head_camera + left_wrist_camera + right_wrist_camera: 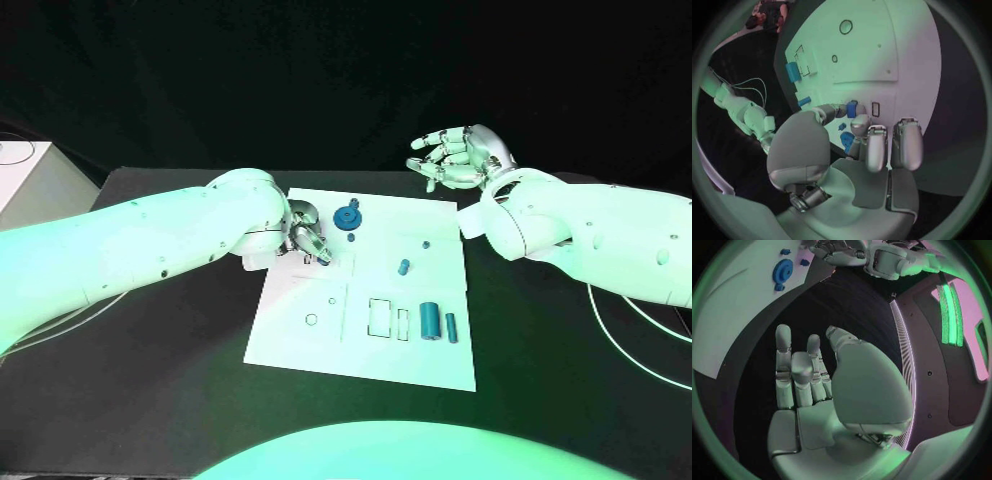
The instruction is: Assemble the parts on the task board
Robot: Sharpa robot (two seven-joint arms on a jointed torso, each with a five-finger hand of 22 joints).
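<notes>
Operator, your left silver many-fingered hand (304, 240) was at the left edge of the flat white task board plate (418, 355), fingers curled down above it; in the left wrist view a small blue block (852, 108) sat pinched between thumb and a fingertip, just beside a small rectangular slot outline (876, 109). I judged the piece light, rigid and smooth, likely to slip or twist in a loose pinch, so you were best placed holding it by its flat opposite faces and keeping it square to the slot. Moving right, one round blue gear-like disc with a knob (346, 217) stood near the board's far edge, close beside your left hand. Next came three small blue pegs (404, 266) near the board's middle, then two upright-lying blue cylinders, a thicker one (430, 320) and a thinner one (451, 328), side by side next to the outlined rectangular recess (379, 317). That made seven blue parts counted. Your right silver hand (453, 158) hovered off the board beyond its far right corner, fingers apart and loosely curled, holding nothing.
</notes>
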